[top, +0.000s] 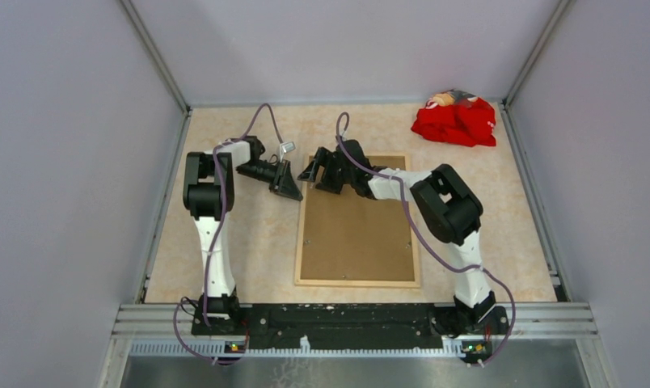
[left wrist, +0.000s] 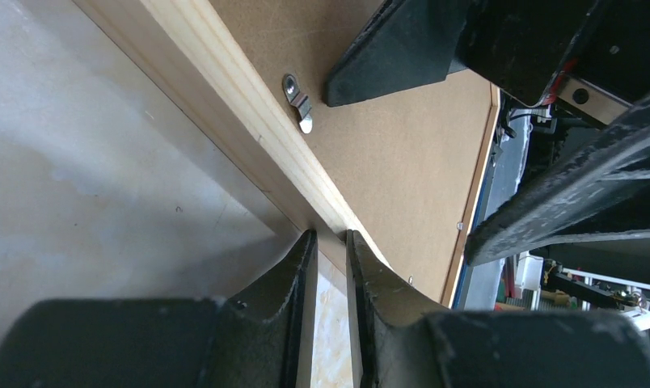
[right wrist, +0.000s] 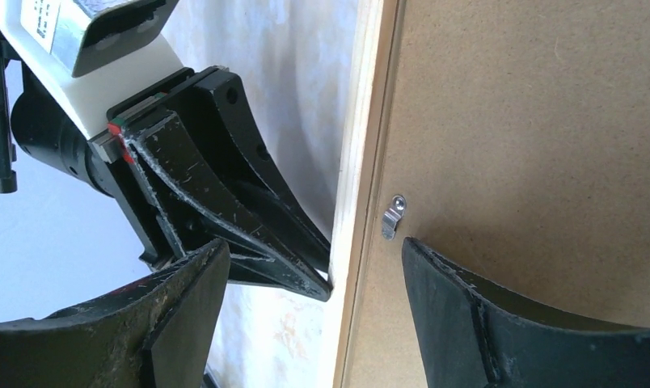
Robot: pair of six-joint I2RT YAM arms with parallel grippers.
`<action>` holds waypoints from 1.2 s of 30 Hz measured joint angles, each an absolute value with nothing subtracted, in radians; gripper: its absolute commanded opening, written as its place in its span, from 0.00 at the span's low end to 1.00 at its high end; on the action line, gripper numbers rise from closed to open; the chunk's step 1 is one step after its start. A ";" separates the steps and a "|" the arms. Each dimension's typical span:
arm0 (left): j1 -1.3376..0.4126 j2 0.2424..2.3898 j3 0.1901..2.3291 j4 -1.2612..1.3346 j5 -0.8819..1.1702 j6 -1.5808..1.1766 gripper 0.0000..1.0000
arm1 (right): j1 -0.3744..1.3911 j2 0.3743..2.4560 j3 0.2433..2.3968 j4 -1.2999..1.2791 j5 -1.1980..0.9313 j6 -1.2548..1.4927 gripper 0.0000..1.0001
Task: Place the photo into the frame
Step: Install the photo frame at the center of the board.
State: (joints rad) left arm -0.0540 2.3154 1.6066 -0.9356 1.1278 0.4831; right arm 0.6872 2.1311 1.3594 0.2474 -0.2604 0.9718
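The frame (top: 358, 283) of light wood lies face down at the table's middle, with the brown backing board (top: 354, 234) in it. The photo is hidden. My left gripper (top: 289, 190) is shut, its tips against the outer side of the frame's left rail (left wrist: 225, 105) near the far corner. My right gripper (top: 314, 171) is open and empty. It straddles that same rail (right wrist: 358, 162), one finger over the table, the other over the backing board (right wrist: 532, 145) beside a small metal clip (right wrist: 393, 217). The clip also shows in the left wrist view (left wrist: 297, 101).
A red cloth bundle (top: 455, 121) lies at the far right corner. Grey walls enclose the table on three sides. The two grippers are close together at the frame's far left corner.
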 measured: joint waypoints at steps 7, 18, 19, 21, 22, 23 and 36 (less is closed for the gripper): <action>-0.054 2.315 1.604 -0.933 1.129 0.480 0.24 | 0.687 2.148 1.365 0.257 -0.266 0.987 0.77; -0.053 2.306 1.592 -0.918 1.129 0.481 0.24 | 0.687 2.175 1.382 0.289 -0.289 1.015 0.77; -0.053 2.306 1.591 -0.917 1.129 0.480 0.24 | 0.687 2.176 1.382 0.290 -0.290 1.017 0.77; -0.053 2.305 1.590 -0.916 1.129 0.480 0.24 | 0.687 2.177 1.383 0.291 -0.291 1.019 0.77; -0.053 2.304 1.589 -0.915 1.129 0.481 0.24 | 0.687 2.177 1.384 0.291 -0.291 1.019 0.77; -0.053 2.304 1.588 -0.914 1.129 0.481 0.24 | 0.687 2.178 1.386 0.290 -0.292 1.019 0.77; -0.053 2.299 1.582 -0.907 1.129 0.482 0.24 | 0.686 2.188 1.398 0.287 -0.301 1.034 0.75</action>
State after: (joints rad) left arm -0.0532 2.2993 1.5818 -0.9066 1.1286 0.4820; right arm 0.6861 2.1876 1.3975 0.2874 -0.3008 1.0340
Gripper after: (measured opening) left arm 0.245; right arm 0.759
